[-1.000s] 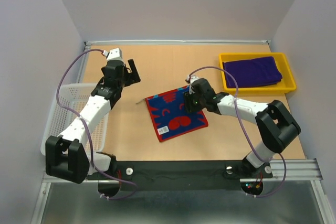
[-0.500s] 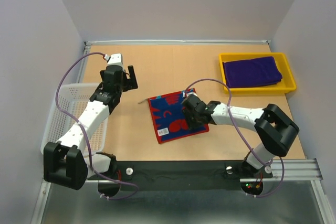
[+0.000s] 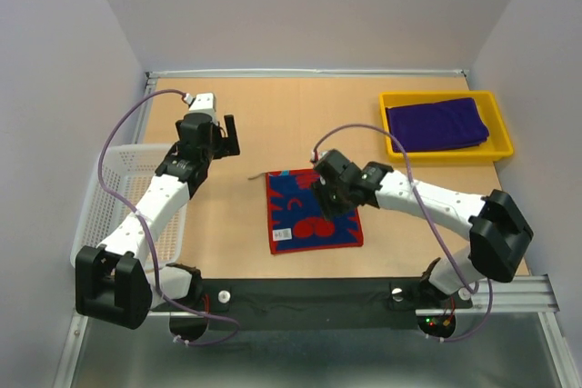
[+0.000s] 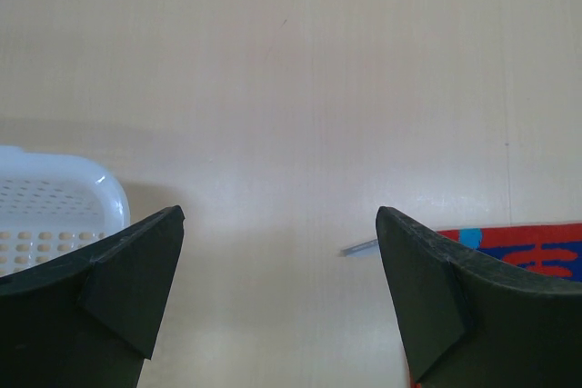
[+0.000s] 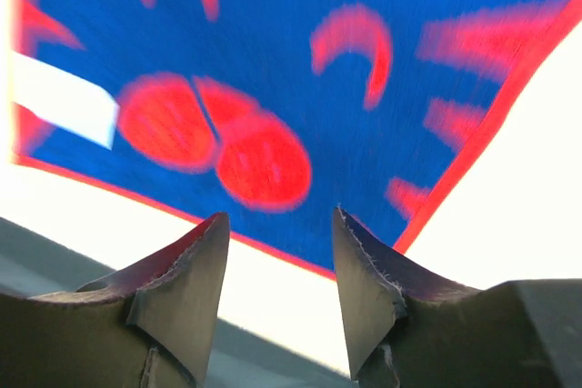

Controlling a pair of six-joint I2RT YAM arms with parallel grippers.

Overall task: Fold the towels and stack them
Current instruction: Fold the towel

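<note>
Done: purple towels (image 3: 435, 123) lie folded in the tray (image 3: 446, 157), upper right. Left, I judge: the red and blue towel (image 3: 300, 224), flat on the surface (image 3: 273, 115) mid-frame, not yet stacked. Right fingers (image 5: 182, 288) hover over it half apart, gripping nothing. Left fingers (image 4: 127, 288) wide, empty, upper left.

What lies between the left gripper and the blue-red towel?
Bare table, with only a thin grey thread at the towel corner; the left wrist view shows it.
</note>
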